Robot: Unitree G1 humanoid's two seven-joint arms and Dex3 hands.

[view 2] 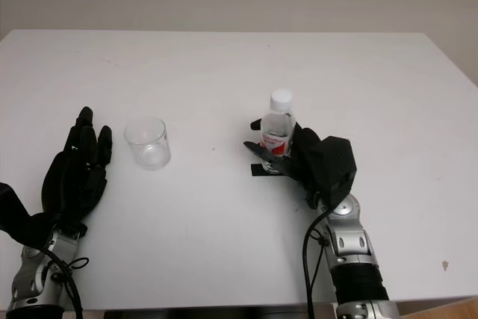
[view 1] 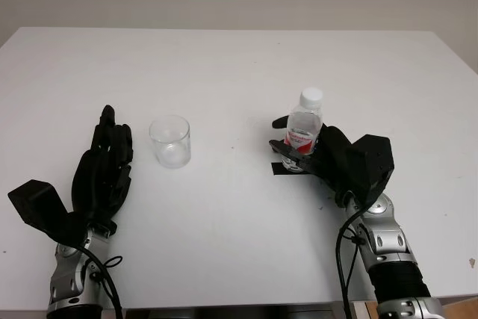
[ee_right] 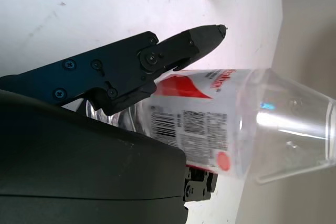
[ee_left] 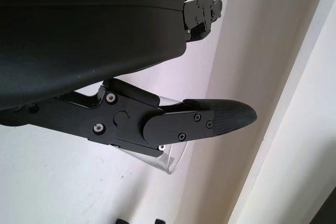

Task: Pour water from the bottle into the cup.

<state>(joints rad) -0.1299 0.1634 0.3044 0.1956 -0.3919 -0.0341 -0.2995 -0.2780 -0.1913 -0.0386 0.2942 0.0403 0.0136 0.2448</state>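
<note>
Broadly, we see a white table (view 1: 239,72) bearing two hands, a bottle and a cup. Our left hand (view 1: 104,169) is open beside the cup (view 1: 170,140), holding nothing. Our right hand (view 1: 317,156) has its fingers (ee_right: 157,56) curled around the upright bottle (view 1: 305,131) at its labelled middle, right of the cup, cap (view 1: 311,96) on. We judge the bottle light, thin-walled and easily squeezed; the clear cup looks tippable. Nothing stands between them.
</note>
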